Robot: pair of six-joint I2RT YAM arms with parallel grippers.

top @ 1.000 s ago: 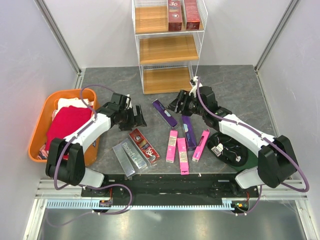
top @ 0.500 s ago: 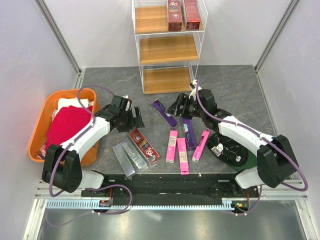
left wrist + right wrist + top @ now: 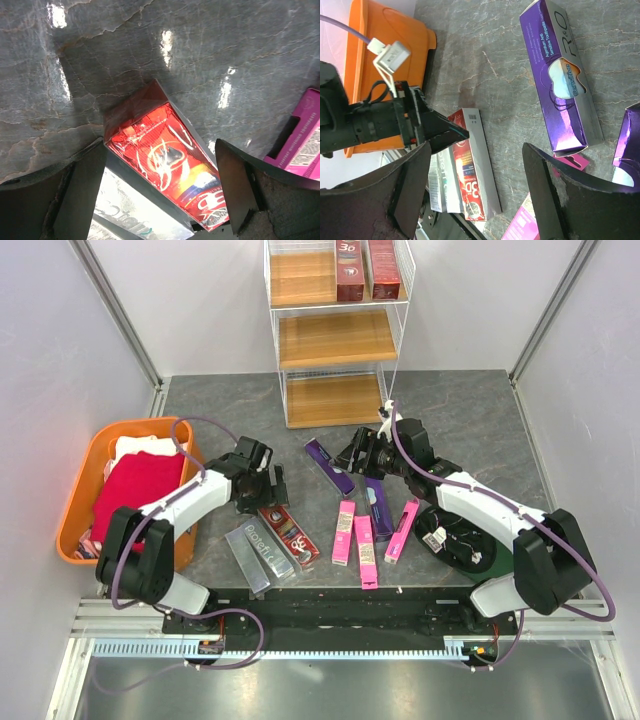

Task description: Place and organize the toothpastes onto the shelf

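The shelf [image 3: 337, 330] stands at the back with two red toothpastes [image 3: 366, 270] on its top tier. On the table lie a red box [image 3: 289, 531], silver-grey boxes [image 3: 258, 555], two purple boxes [image 3: 329, 466] [image 3: 377, 505] and three pink ones [image 3: 366, 551]. My left gripper [image 3: 262, 490] hangs open over the red box's far end. In the left wrist view the red box [image 3: 165, 160] lies between the spread fingers [image 3: 82, 190] without touching them. My right gripper [image 3: 352, 455] is open and empty just right of the purple box [image 3: 565, 80].
An orange tub [image 3: 80, 500] holding a red cloth [image 3: 130, 490] sits at the left edge, close to the left arm. A black round object with cables [image 3: 450, 535] lies under the right forearm. Side walls with metal posts close in the table.
My left gripper has come down a little over the red box's far end. The right gripper's jaws have spread wider; that arm barely moved.
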